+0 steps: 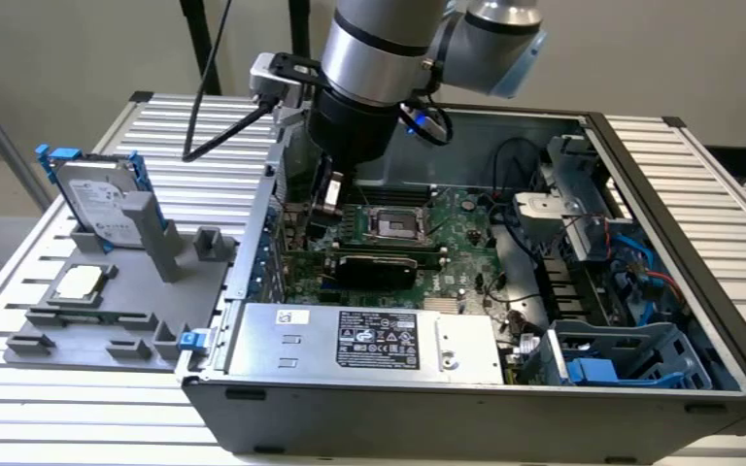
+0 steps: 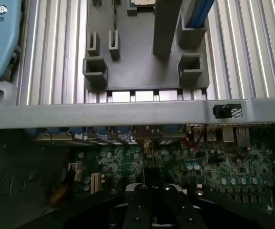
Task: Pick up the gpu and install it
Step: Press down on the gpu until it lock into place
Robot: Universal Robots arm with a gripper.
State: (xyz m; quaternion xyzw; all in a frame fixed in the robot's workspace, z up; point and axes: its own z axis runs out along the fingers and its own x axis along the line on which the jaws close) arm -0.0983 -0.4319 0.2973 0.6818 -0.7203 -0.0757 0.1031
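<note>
The open grey metal computer case (image 1: 477, 398) lies on a ribbed aluminium table (image 1: 191, 126) and serves as the landmark. Inside it sit a green motherboard (image 1: 451, 228) with a square CPU socket (image 1: 392, 225), a silver power supply box (image 1: 366, 340) against the near wall, and a blue-grey plastic drive cage (image 1: 626, 354) in the corner at the exterior view's right.

The gpu (image 1: 373, 264), a thin black rectangular card, lies across the motherboard just in front of the socket, inside the case. The silver robot arm reaches down into the case; its black gripper (image 2: 151, 202) is clenched above the board, and it holds nothing.

Outside the case, at the exterior view's left, a grey plastic fixture tray (image 1: 101, 330) holds an upright silver hard drive with blue rails (image 1: 98, 204) and a small square silver CPU chip (image 1: 78, 283).
</note>
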